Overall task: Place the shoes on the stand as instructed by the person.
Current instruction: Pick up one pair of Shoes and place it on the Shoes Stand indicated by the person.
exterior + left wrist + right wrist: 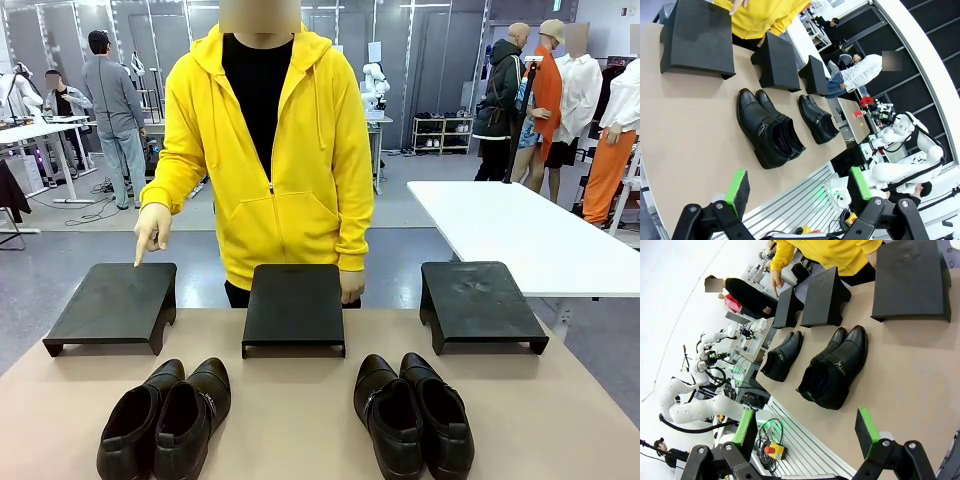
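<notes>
Shoes [190,410], glossy black, paired at lower frame; person's hand [152,228] points at upper-left stand [112,305]; left gripper [798,179] and right gripper [806,421] gape empty.

Glossy black shoes [200,395], matte black stands [112,300], a tan table [290,425], a bright yellow hoodie [315,190] over a black shirt [258,80].

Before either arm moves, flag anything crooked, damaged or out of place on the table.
Nothing stands out. The left pair of shoes and the right pair sit upright, toes toward the stands. The left stand, middle stand and right stand sit level in a row.
</notes>
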